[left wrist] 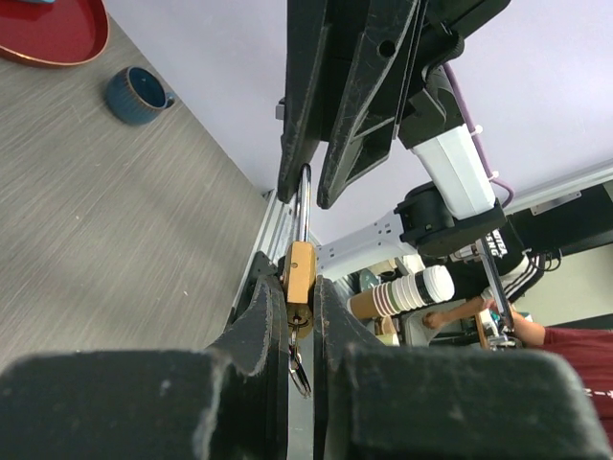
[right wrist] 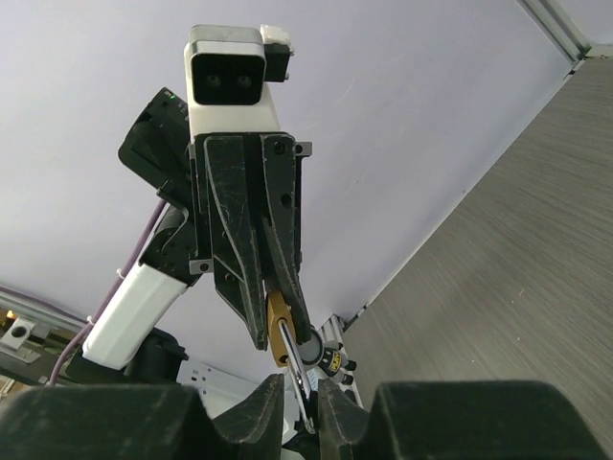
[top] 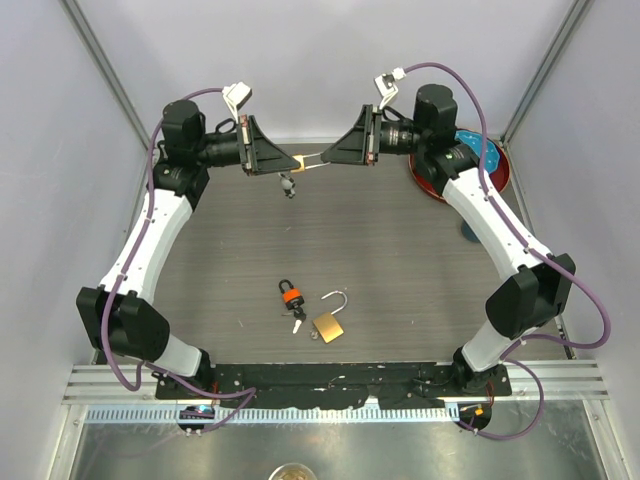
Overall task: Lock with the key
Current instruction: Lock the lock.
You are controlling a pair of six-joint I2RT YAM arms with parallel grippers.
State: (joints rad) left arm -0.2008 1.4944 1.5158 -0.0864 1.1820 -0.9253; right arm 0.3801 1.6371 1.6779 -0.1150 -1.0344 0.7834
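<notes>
Above far edge of tabletop, near its middle: left gripper (left wrist: 300,299) clenched on brass body of padlock (left wrist: 299,268). Right gripper (right wrist: 299,388) faces it, closing on shackle (left wrist: 305,206). Keys (top: 288,186) dangle under body, seemingly from keyhole. Likely step: seat shackle, then turn key. Keep both grips square, push straight along shackle, no twisting. Second open padlock (top: 328,323) and small orange-and-black lock (top: 291,294) lie by near edge, middle. Red plate (top: 497,172) at far right corner.
</notes>
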